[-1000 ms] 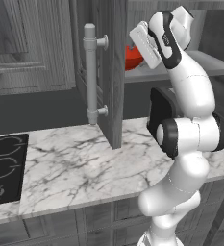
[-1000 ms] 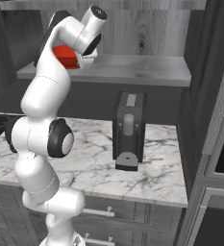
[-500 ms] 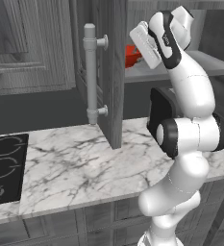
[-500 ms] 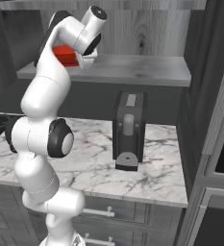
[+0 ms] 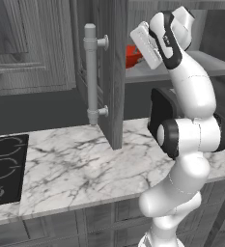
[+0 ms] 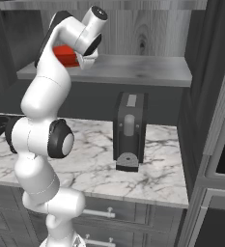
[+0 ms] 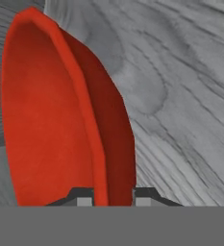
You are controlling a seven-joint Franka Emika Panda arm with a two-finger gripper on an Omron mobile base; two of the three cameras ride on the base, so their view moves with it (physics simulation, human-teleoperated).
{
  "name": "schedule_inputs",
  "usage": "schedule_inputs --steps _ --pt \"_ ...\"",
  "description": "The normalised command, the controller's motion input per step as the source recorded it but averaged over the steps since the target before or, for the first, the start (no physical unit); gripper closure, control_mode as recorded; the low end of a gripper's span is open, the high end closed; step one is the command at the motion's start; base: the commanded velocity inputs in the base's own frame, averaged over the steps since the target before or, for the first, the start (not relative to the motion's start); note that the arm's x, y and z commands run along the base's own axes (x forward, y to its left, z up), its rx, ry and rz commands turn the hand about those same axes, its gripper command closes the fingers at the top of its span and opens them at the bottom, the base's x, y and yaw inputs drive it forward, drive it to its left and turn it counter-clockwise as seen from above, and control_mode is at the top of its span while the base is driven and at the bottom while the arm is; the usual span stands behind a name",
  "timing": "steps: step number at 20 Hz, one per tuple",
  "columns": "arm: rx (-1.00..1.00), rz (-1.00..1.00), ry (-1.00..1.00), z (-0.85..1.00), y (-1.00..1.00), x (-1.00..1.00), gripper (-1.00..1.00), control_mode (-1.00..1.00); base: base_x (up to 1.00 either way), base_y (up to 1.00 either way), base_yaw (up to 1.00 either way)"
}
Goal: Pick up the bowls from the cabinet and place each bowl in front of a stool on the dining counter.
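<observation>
Marble desk (image 5: 80, 164) runs under the grey wall cabinet (image 5: 113, 72), cooktop (image 5: 5, 169) at its left end, cabinet door swung open with its pale bar handle (image 5: 91, 72). Red bowl (image 7: 60, 120) sits on the cabinet shelf (image 6: 133, 67). Gripper (image 7: 111, 196) is up at the shelf, jaws closed on the bowl's rim, one fingertip either side of the wall. Black coffee machine on the desk below, right.

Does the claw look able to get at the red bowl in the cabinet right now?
Yes, it seems so: the cabinet door stands open, and the claw already straddles the red bowl rim, one fingertip on each side.
</observation>
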Motion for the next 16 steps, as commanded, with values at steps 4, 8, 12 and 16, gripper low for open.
schedule_inputs --steps 4,8,12,16 --pt "0.01 -0.07 -0.1 0.0 0.0 -0.04 1.0 -1.0 0.0 0.0 0.0" --pt "0.08 -0.05 -0.24 -0.02 -0.04 -0.35 1.0 -1.0 0.0 0.0 0.0" --pt "0.09 -0.05 -0.24 -0.07 -0.04 -0.5 1.0 -1.0 0.0 0.0 0.0" --pt "0.04 -0.03 -0.09 -0.12 -0.01 -0.48 1.0 -1.0 0.0 0.0 0.0"
